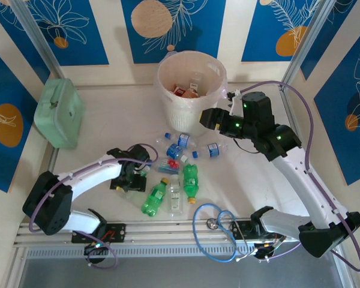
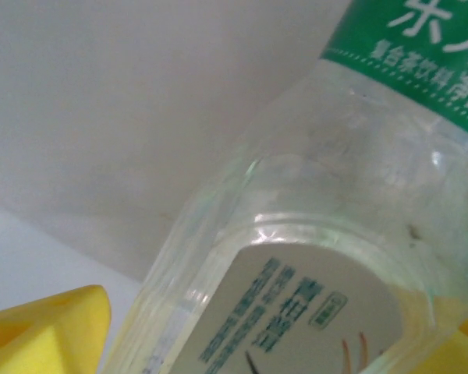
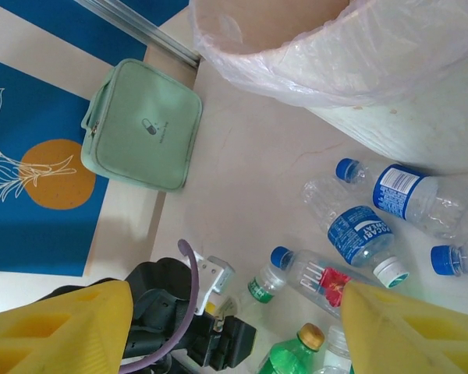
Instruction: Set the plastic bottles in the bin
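Close against the left wrist lens, a clear bottle (image 2: 312, 257) with a green label is seen lying between the yellow fingers (image 2: 54, 331) of the left claw (image 1: 129, 178), though whether it is pinched or merely straddled cannot be told. Other plastic bottles (image 1: 191, 180), clear and green, are scattered on the tabletop (image 1: 108, 120) in front of the bin (image 1: 180, 114), where red-labelled pieces are seen inside. The right claw (image 3: 238, 304) is held spread and empty just beside the bin.
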You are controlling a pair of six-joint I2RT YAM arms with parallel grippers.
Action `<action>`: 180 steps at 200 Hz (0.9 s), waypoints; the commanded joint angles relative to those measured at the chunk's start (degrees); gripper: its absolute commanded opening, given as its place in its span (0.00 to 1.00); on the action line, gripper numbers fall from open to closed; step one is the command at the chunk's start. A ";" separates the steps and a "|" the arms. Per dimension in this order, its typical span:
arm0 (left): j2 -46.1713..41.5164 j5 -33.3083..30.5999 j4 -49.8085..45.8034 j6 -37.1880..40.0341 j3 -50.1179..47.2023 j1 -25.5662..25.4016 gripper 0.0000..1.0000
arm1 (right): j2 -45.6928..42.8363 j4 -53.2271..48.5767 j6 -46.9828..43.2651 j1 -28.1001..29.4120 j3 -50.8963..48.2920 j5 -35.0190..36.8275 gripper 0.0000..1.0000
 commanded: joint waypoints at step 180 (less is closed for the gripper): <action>-12.66 11.29 8.18 10.62 20.17 -0.44 0.54 | 1.23 0.55 2.09 -0.11 2.61 -6.15 0.71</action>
